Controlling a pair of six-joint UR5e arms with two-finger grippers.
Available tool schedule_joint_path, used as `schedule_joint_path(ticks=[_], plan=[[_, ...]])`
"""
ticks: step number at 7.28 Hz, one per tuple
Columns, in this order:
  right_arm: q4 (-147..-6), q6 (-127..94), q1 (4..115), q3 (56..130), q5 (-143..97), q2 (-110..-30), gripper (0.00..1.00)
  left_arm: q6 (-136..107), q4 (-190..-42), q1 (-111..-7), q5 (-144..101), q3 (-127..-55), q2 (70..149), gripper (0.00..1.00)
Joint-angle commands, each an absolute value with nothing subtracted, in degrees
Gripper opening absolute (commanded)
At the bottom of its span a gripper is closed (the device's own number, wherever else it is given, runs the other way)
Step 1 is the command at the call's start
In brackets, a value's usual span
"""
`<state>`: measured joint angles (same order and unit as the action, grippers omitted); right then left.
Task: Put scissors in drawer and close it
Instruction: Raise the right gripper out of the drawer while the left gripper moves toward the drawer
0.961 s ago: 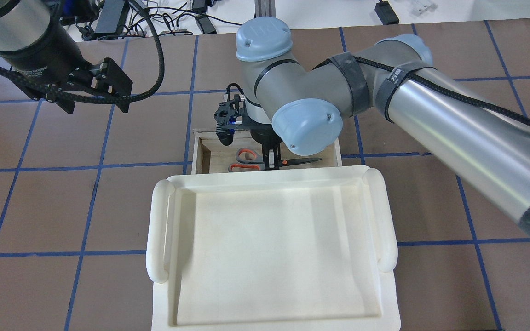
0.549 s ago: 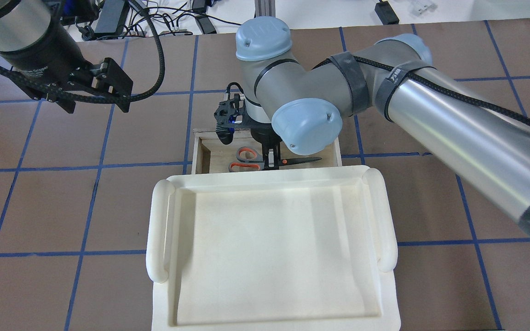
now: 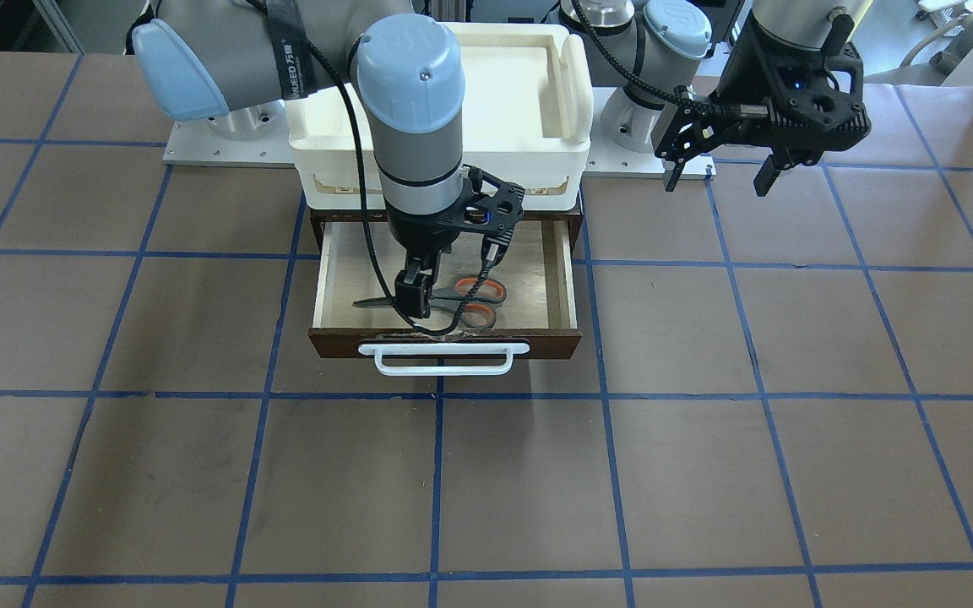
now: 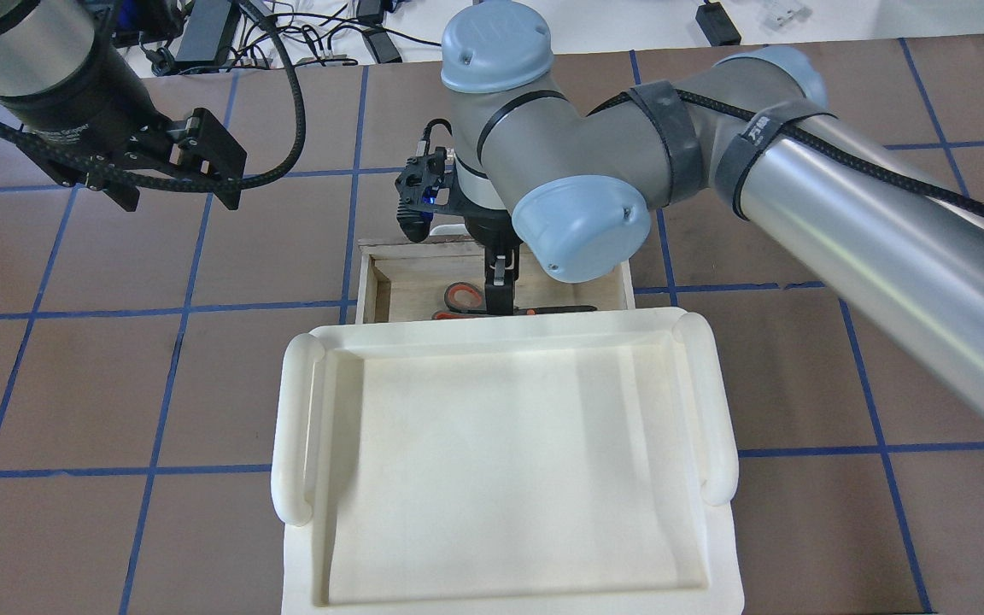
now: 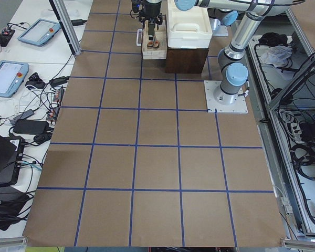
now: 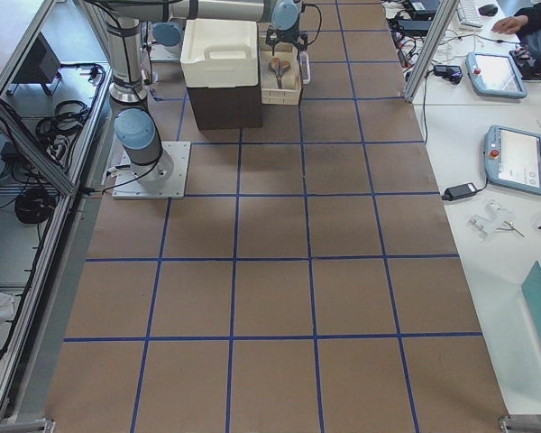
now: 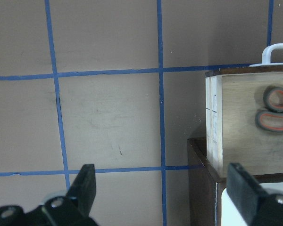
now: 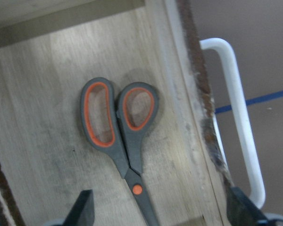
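The scissors (image 8: 120,136) lie flat on the floor of the pulled-out drawer (image 3: 561,279), blades together, loops toward the robot's left, close to the front wall with its white handle (image 3: 443,361). The right hand (image 3: 415,306) hangs just above them, fingers spread wide, gripping nothing. The left hand (image 4: 180,195) hovers over the table (image 4: 116,384), well apart from the drawer, also wide open and empty
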<state>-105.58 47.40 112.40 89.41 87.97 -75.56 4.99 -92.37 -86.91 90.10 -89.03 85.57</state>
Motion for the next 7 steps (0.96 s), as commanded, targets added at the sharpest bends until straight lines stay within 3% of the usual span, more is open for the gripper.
schedule_joint_path(ticks=[1, 4, 7], plan=[[-105.9, 27.8, 107.2, 88.1, 87.3, -78.7, 0.99, 4.2, -92.3, -87.1, 89.9, -88.9, 86.3, 1.0], [-105.6, 8.8, 98.6, 87.6, 87.8, -78.7, 1.0, -1.8, -87.9, -88.8, 87.8, -87.1, 91.9, 1.0], [-104.2, 7.4, 92.9, 87.7, 87.9, -78.7, 1.0, -2.1, -84.7, -93.1, 88.9, -80.7, 100.9, 1.0]])
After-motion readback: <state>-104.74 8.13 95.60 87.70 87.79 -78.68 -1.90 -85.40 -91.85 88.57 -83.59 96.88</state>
